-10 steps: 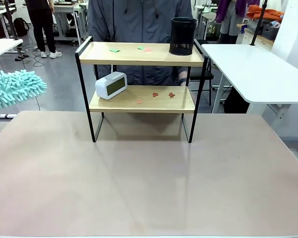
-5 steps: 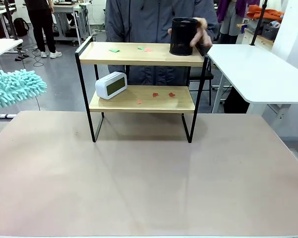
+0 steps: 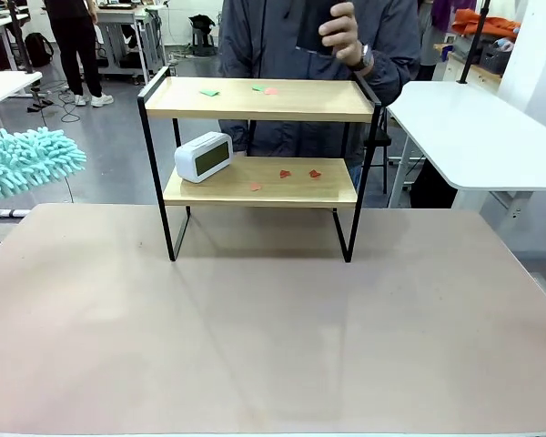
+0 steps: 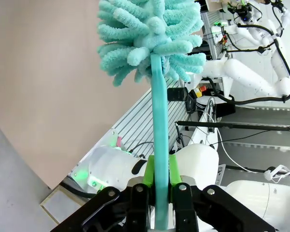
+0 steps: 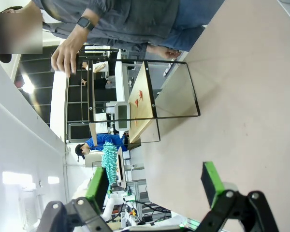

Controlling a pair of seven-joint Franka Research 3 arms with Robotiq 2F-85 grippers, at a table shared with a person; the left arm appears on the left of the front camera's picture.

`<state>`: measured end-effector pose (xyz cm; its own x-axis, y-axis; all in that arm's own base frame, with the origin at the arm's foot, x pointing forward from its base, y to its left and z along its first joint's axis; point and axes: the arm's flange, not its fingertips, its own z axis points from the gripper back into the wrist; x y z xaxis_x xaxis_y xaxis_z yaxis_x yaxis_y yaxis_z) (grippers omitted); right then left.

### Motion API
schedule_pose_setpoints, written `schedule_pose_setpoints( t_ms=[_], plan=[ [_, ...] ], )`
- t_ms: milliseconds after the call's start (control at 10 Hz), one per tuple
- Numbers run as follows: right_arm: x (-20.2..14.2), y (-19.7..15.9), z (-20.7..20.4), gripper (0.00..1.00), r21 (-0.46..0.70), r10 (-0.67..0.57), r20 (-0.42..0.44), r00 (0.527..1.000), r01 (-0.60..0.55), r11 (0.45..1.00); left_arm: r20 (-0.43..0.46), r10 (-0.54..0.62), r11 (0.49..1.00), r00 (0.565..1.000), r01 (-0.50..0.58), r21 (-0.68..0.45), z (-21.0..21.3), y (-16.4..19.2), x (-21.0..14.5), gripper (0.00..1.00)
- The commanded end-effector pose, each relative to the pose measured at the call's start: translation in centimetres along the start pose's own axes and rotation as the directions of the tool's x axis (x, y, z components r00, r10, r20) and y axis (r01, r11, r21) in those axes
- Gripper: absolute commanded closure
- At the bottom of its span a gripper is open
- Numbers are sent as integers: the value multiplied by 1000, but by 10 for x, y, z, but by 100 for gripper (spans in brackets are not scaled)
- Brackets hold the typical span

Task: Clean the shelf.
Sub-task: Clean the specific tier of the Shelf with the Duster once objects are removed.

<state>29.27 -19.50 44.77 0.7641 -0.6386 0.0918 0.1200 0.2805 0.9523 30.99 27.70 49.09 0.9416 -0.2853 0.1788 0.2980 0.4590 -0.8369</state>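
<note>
The shelf (image 3: 328,102) stands on the tan table (image 3: 273,328), with a person close behind it. Above the shelf's top board, the person's hand (image 3: 346,36) holds a black cup (image 3: 311,23). Small paper scraps (image 3: 209,92) lie on that board and more on the lower one, where a white clock (image 3: 203,156) sits at the left end. Well left of the shelf, the left gripper (image 4: 162,180) has its fingers clamped on the handle of a teal duster (image 3: 27,162). The right gripper (image 5: 157,181) hangs well right of the shelf, its fingers wide apart and holding nothing.
</note>
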Motion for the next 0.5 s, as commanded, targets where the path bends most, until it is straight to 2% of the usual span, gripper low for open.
schedule_pose_setpoints(
  t_ms=[0,300,400],
  plan=[
    [2,0,-2,0,27,23,14,1000,-24,999,-9,2,1000,1000,-2,0,0,-4,-4,100],
    [2,0,-2,0,27,23,14,1000,-24,999,-9,2,1000,1000,-2,0,0,-4,-4,100],
    [2,0,-2,0,27,23,14,1000,-24,999,0,0,1000,1000,0,0,0,0,0,88]
  ],
)
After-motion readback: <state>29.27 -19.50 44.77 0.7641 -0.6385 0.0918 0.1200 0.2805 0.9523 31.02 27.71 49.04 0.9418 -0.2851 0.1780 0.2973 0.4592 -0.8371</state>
